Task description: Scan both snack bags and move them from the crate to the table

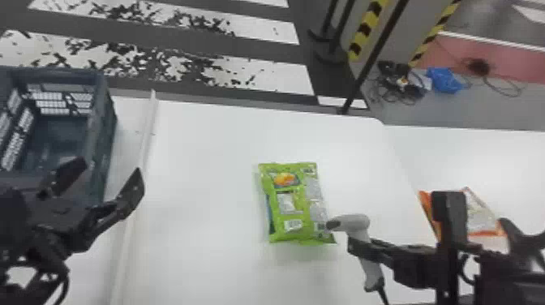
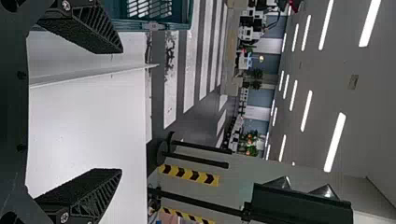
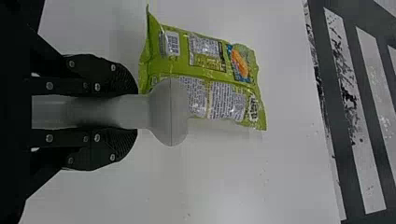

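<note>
the right arm (image 1: 449, 221) partly hides the orange bag (image 1: 481, 215).

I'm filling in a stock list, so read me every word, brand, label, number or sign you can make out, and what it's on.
Green snack bag: barcode and printed panels, too small or blurred to read.
Orange-and-white bag: nothing legible.
Scanner: no readable text.
Crate: none readable.
</note>
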`<state>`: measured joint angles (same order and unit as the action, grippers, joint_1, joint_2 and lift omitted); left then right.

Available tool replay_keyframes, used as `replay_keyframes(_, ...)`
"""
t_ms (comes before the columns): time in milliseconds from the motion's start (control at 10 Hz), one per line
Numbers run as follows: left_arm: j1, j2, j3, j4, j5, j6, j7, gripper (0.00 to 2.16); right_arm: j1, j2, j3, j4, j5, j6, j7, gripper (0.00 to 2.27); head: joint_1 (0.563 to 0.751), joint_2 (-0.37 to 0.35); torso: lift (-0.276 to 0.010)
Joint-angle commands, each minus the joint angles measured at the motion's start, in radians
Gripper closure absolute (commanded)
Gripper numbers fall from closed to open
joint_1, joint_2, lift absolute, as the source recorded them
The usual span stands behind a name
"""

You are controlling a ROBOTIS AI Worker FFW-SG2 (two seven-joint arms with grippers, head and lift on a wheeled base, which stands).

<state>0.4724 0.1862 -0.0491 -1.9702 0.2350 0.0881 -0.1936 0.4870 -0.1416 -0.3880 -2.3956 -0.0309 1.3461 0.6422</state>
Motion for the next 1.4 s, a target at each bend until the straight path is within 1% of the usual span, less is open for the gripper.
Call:
replay_keyframes(0,0.000,-0.002,0.000,0.002,0.000,-0.003,0.000,0.09,0.001,0.000,0.031,-0.008,0.000,0.006,0.001,2.25,0.695,-0.209,-0.088)
replay_keyframes(200,0.000,-0.002,0.000,0.004,0.001,-0.003,0.000,0.09,-0.002,0.000,0.064,-0.008,0.008,0.006,0.001,2.25,0.695,-0.185,-0.088)
replay_keyframes(400,0.000,-0.002,0.002,0.004,0.001,-0.003,0.000,0.09,-0.015,-0.001,0.080,0.013,0.023,-0.003,-0.001,2.25,0.695,-0.162,-0.088)
replay_keyframes(900,0.000,-0.004,-0.001,0.004,0.000,-0.003,0.000,0.09,-0.019,-0.003,0.083,0.030,0.031,-0.003,-0.001,2.25,0.695,-0.163,-0.088)
replay_keyframes(1000,0.000,-0.004,-0.003,0.002,0.000,-0.003,0.000,0.09,-0.019,-0.003,0.072,0.023,0.029,-0.006,-0.001,2.25,0.695,-0.164,-0.088)
replay_keyframes(1200,0.002,-0.004,-0.008,0.002,0.000,0.000,0.000,0.09,-0.038,-0.003,0.009,0.035,0.017,-0.046,-0.012,2.25,0.695,-0.174,-0.088)
replay_keyframes(1300,0.000,-0.004,-0.008,0.001,0.000,0.000,-0.001,0.09,-0.065,-0.010,-0.028,0.088,0.000,-0.107,-0.019,2.25,0.695,-0.194,-0.088)
